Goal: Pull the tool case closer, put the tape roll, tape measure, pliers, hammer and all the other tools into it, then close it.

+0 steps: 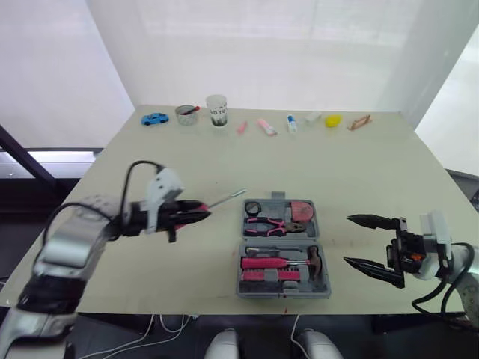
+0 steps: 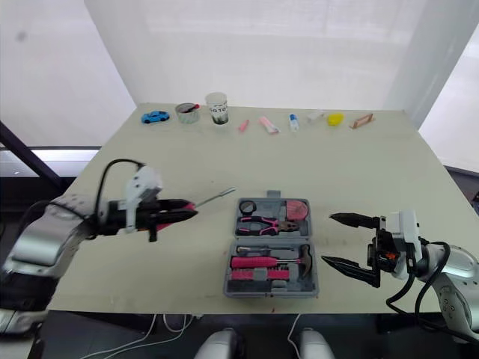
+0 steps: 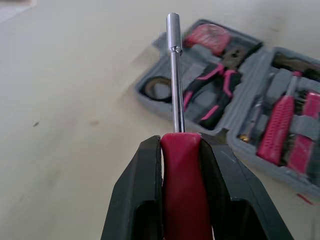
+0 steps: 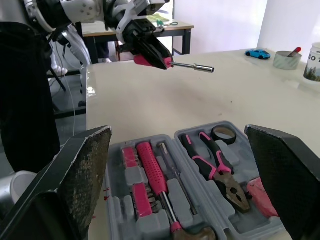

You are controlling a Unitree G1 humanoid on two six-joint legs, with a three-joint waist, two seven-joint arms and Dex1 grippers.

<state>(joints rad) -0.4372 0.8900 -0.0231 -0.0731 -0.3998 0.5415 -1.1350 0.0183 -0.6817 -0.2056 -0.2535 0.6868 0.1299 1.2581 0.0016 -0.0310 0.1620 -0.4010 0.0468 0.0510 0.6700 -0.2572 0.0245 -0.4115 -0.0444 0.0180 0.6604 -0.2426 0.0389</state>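
Observation:
The grey tool case (image 1: 283,250) lies open near the table's front edge, between my two arms. Its far half holds a black tape roll (image 1: 253,208), pink-handled pliers (image 1: 269,224) and a pink tape measure (image 1: 301,212). A hammer (image 1: 314,259) and a pink-handled tool (image 1: 262,262) rest in the near half. My left gripper (image 1: 196,213) hovers left of the case, shut on the pink handle of a nut driver (image 3: 182,190). Its metal shaft (image 1: 226,199) points toward the case. Right of the case, my right gripper (image 1: 367,243) is wide open and holds nothing.
Along the table's far edge stand a blue toy car (image 1: 154,118), a tape roll with a pen (image 1: 185,114), a paper cup (image 1: 217,110), pink tubes (image 1: 266,126), a small white bottle (image 1: 291,123), a yellow object (image 1: 333,120) and a brown piece (image 1: 359,122).

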